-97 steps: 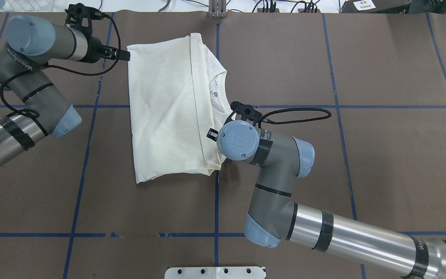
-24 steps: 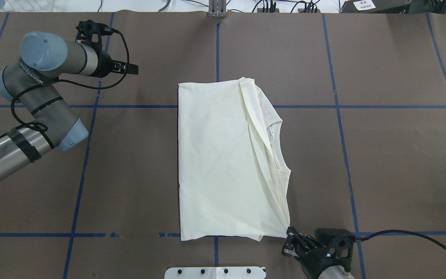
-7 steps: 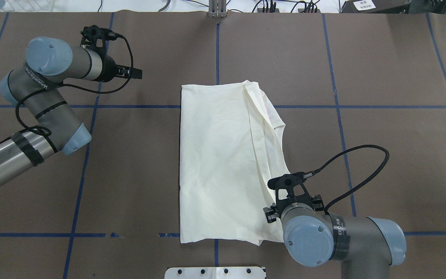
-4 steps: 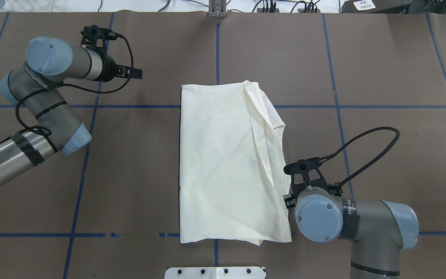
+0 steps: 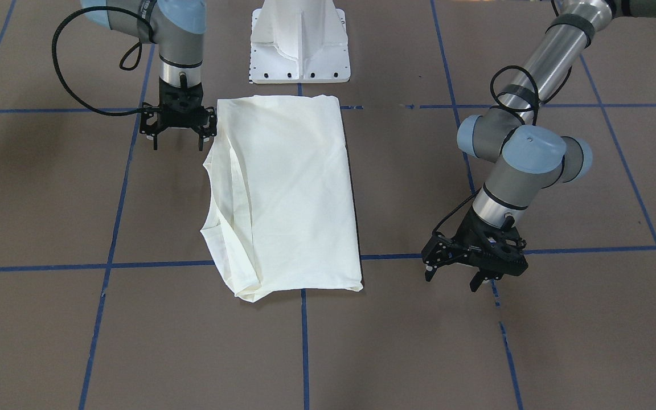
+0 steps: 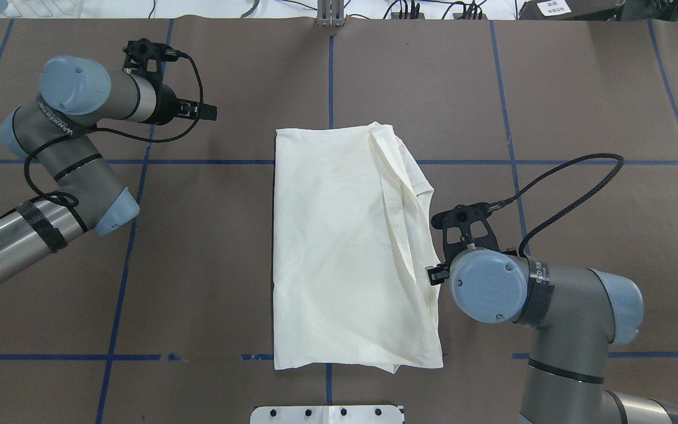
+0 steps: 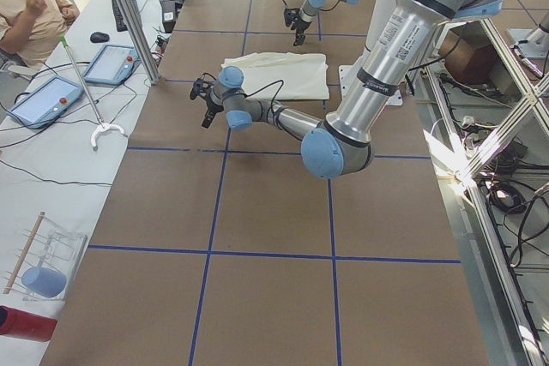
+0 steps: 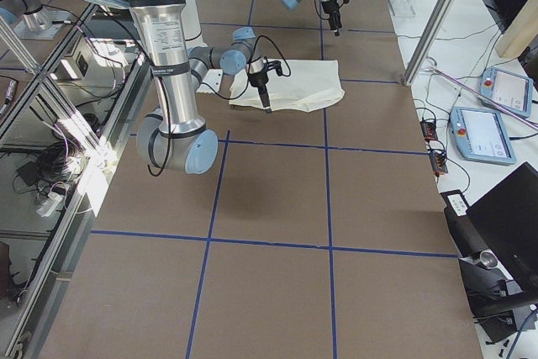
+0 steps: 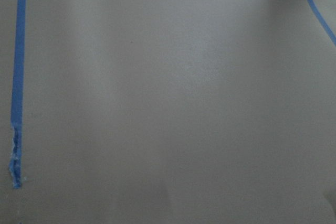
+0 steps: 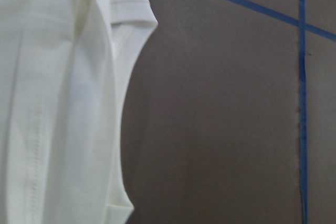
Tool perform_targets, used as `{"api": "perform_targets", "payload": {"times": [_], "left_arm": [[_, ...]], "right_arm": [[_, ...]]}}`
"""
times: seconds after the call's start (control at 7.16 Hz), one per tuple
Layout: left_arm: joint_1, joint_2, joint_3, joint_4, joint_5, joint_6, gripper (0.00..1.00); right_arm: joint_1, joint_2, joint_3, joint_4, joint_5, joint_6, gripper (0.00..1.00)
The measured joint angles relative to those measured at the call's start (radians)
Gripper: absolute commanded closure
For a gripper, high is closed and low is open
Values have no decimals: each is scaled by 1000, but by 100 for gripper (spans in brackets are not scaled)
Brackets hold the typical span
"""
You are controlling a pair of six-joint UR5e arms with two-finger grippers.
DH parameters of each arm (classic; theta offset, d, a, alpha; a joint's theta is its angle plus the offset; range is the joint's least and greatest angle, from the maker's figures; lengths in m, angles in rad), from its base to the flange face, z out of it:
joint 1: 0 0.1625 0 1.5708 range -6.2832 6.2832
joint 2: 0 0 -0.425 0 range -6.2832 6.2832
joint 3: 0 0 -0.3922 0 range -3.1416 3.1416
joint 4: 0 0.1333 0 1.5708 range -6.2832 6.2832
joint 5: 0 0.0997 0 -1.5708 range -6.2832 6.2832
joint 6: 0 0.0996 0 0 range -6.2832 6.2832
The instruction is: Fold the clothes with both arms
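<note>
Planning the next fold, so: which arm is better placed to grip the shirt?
Probably right: the right gripper hangs open beside the T-shirt, at its layered edge; the left gripper is open over the table, apart from it.

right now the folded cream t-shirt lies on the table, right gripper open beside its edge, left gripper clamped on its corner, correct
No. The left gripper is not clamped on a corner: the exterior front-facing view shows it open over the table, well clear of the T-shirt. The right gripper is open beside the shirt's edge, as you say.
</note>
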Motion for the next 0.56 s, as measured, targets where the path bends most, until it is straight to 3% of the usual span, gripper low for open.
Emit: {"api": "perform_targets", "payload": {"times": [0.28, 0.56], "left_arm": [[2, 0, 0, 0, 0, 0, 0], [4, 0, 0, -1, 0, -1, 0]], "right_arm": [[13, 123, -84, 14, 8, 10, 0], [12, 162, -177, 67, 8, 12, 0]]}}
